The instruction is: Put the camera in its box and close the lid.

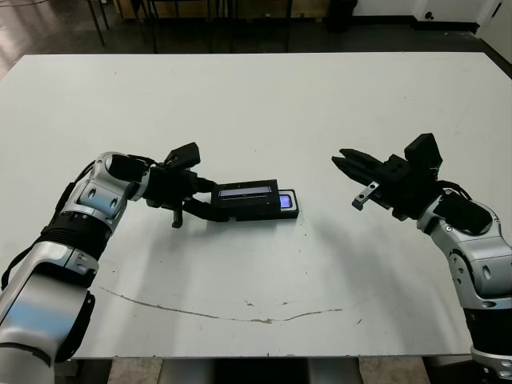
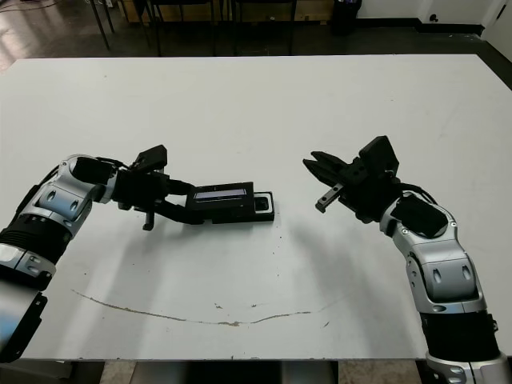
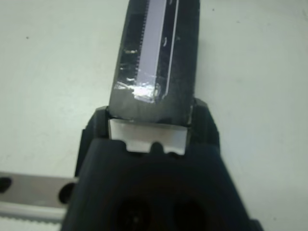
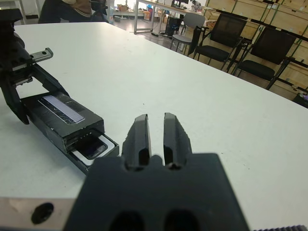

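The black box (image 1: 264, 210) lies at the table's middle. Its lid (image 1: 244, 193) rests over most of the tray with the pale stripe facing up. My left gripper (image 1: 211, 201) is shut on the lid's left end, and the left wrist view shows the striped lid (image 3: 154, 62) running out from between the fingers. The camera (image 1: 286, 202) lies in the tray, its glossy bluish panel showing only at the uncovered right end (image 4: 92, 147). My right gripper (image 1: 344, 161) hovers shut a short way right of the box, fingers pointing past its far side and holding nothing.
A thin brown scratch mark (image 1: 224, 314) runs across the white table (image 1: 256, 104) near its front edge. Black chairs (image 4: 226, 33) and a seated person (image 4: 72, 6) are beyond the far side of the table.
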Available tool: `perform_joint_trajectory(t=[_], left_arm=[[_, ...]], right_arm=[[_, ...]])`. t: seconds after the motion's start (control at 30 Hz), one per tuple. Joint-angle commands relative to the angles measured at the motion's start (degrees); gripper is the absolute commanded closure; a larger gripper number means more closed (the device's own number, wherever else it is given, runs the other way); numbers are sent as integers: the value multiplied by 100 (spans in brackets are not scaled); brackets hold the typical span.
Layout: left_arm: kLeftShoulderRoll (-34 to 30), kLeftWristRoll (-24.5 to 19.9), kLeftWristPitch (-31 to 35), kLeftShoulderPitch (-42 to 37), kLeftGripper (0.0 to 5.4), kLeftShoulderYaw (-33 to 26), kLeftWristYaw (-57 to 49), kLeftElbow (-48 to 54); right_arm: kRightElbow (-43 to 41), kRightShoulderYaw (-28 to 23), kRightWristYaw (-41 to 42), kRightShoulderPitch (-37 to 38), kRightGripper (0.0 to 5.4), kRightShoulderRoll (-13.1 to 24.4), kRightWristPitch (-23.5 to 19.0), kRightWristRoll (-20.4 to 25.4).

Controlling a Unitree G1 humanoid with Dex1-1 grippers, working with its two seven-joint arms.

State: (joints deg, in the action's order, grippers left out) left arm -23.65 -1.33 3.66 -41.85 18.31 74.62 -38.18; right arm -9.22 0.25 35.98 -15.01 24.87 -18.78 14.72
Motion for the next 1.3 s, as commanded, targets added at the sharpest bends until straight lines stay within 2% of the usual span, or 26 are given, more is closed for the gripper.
perform_joint_trajectory(t=[0.03, 0.4, 0.7, 0.83, 1.3], left_arm=[[4, 127, -13, 156, 438, 151, 103, 125], [93, 257, 153, 206, 440, 268, -59, 396], [622, 249, 481, 71, 440, 295, -391, 30], [841, 292, 377, -8, 440, 334, -446, -231], [1322, 632, 521, -406, 440, 616, -564, -825]], right_arm=[[64, 40, 25, 30, 540, 75, -12, -65], [101, 28, 65, 34, 540, 94, -24, -39], [87, 17, 95, 51, 540, 83, 71, -40], [67, -8, 100, 80, 540, 74, 72, 3], [-5, -50, 84, 176, 540, 75, 12, 68]])
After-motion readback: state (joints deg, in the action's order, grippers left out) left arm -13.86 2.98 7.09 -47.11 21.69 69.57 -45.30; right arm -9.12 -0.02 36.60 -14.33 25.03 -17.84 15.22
